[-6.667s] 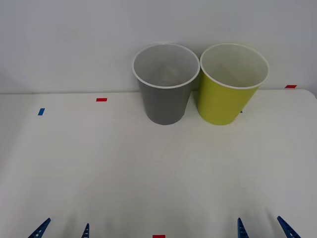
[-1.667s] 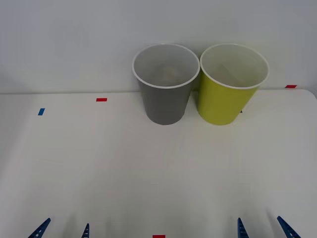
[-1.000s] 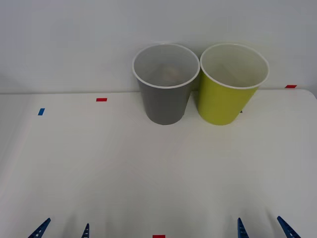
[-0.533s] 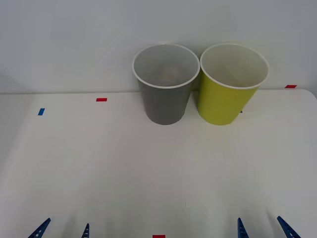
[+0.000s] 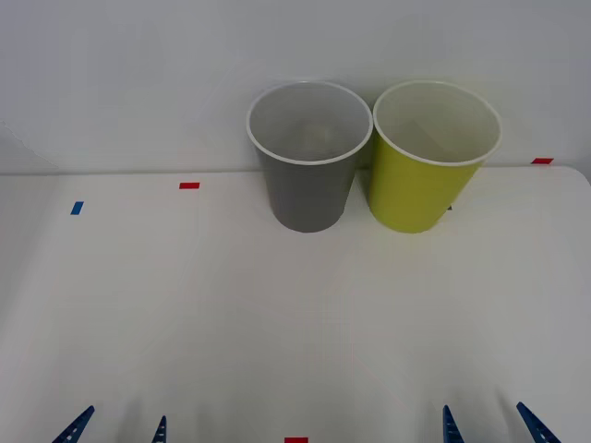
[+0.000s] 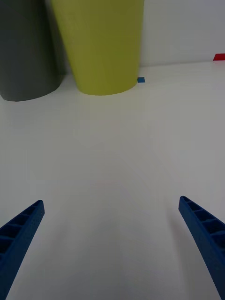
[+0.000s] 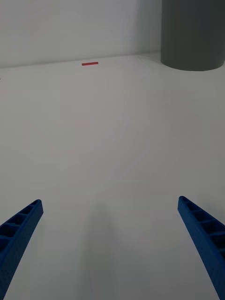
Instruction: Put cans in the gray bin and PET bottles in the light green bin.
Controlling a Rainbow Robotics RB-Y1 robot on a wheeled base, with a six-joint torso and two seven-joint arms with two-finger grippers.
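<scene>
The gray bin stands upright at the back middle of the white table, and its wall also appears in the left wrist view. Right beside it stands the light green bin, seen close in the right wrist view next to the gray bin. Both bins are open at the top with pale insides. No cans or PET bottles are in view. My left gripper is open at the near left edge, and my right gripper is open at the near right edge, both far from the bins.
Small tape marks lie on the table: a blue one at the left, red ones near the back and at the right, and one at the front edge. A white wall rises behind the bins.
</scene>
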